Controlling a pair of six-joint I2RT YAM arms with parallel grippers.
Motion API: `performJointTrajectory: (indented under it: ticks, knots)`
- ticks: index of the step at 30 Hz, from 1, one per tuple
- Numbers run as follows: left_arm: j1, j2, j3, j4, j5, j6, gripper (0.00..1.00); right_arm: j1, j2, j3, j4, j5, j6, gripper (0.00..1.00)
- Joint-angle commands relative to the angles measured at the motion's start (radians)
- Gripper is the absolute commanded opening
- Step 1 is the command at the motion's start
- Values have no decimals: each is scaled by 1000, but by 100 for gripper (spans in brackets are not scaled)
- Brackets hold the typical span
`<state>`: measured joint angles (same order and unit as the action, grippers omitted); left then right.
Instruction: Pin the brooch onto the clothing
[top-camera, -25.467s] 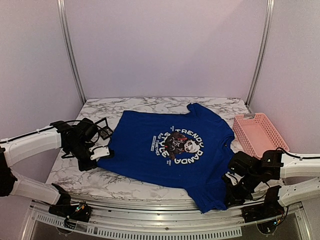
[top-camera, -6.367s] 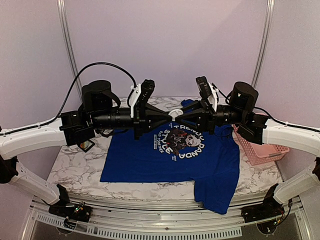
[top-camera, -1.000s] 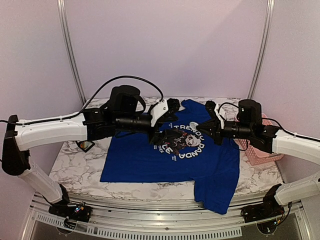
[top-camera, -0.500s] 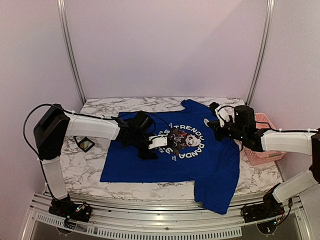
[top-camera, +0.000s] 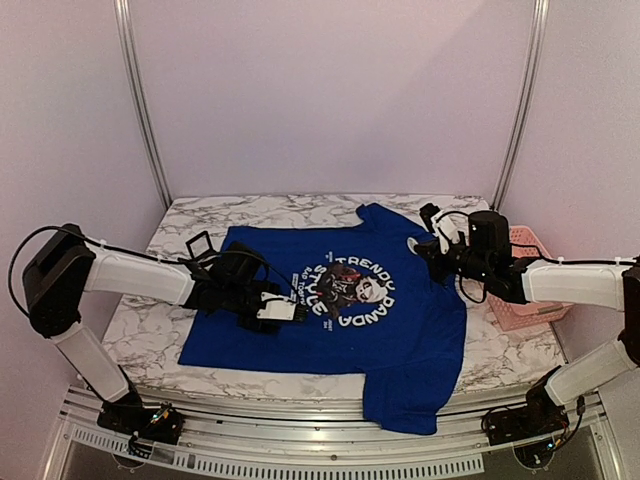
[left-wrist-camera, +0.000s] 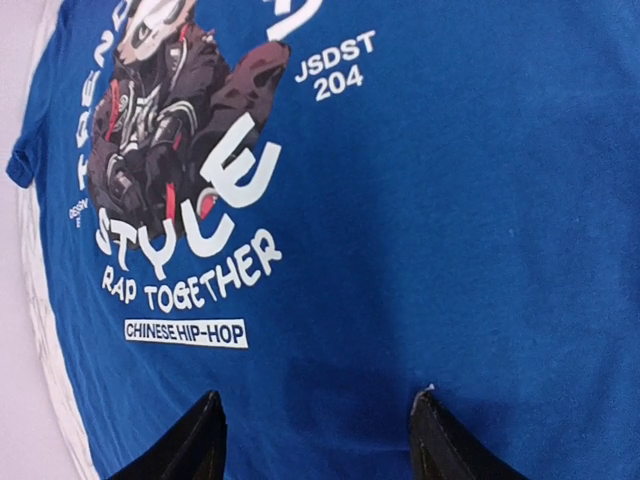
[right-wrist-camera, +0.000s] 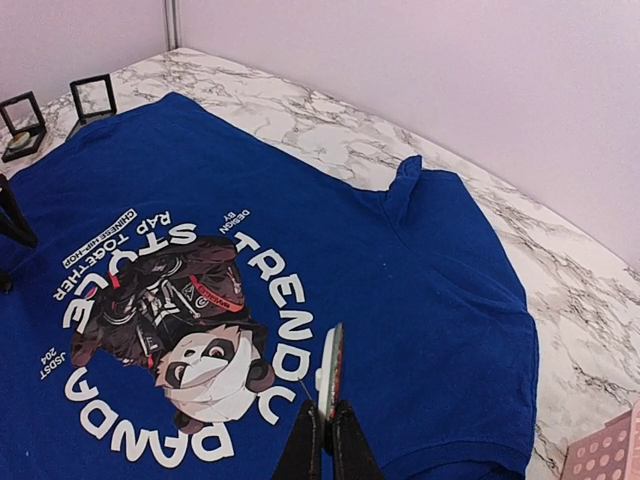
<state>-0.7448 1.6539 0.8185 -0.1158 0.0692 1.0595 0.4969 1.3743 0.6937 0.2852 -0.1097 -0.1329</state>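
Holding the thin round greenish brooch (right-wrist-camera: 330, 366) edge-on, clenched in my right claw (right-wrist-camera: 323, 418) above the collar side of the royal-blue panda-print T-shirt (right-wrist-camera: 430, 270), I'd press the cloth flat with my released left claw (left-wrist-camera: 318, 405) by the white lettering (left-wrist-camera: 190, 275), then slide the pin in shallow

Quick headcount from what's on show: one shirt (top-camera: 330, 310), spread dead centre on the one marble table (top-camera: 300, 205). One brooch (right-wrist-camera: 330, 368), tiny and seen edge-on. Two grippers, so that's a left gripper (left-wrist-camera: 317, 400) and a right gripper (right-wrist-camera: 325, 415). One pink basket (top-camera: 530, 308) out at 3 o'clock. Two black boxes (right-wrist-camera: 20, 112) (right-wrist-camera: 92, 97), side by side around 10 o'clock.
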Motion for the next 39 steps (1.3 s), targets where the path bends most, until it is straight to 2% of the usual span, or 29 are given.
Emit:
performJointTrajectory:
  ticks: [1,5,8,12,14,17,19,22,24,28,30,33,36,38,39]
  knots:
    - [57,26,-74,-172,-51,93,64,4,10,-8,-25,-66,41,0]
    - [58,9,-16,-192,4,110,64,24,5,-57,-15,-60,65,0]
    - [-12,20,128,-228,85,39,64,31,-11,-104,46,-68,75,0]
    - [-111,169,382,-227,216,-206,61,40,4,-101,87,-69,75,0]
    - [-142,278,508,-271,264,-273,61,44,21,-92,77,-57,101,0]
    - [-159,440,680,-319,274,-337,61,47,21,-122,92,-62,228,0]
    - [-161,501,742,-315,281,-310,61,55,-3,-164,132,-24,272,0]
    - [-163,548,824,-396,318,-177,67,57,-41,-221,212,-12,299,0]
    - [-169,598,910,-426,253,-165,73,57,-43,-235,247,-26,300,0]
    - [-167,735,1053,-518,139,-134,72,57,-11,-218,241,-19,304,0]
    - [-170,746,1039,-553,153,-106,65,57,-9,-214,225,-13,305,0]
    - [-169,713,968,-524,160,-95,40,56,-29,-225,222,-1,297,0]
    - [-166,692,978,-571,188,-83,17,57,-48,-226,205,2,289,0]
    - [-166,681,1003,-600,212,-84,3,57,-52,-223,192,-13,288,0]
    - [-166,676,1018,-603,220,-97,0,57,-52,-224,189,-25,289,0]
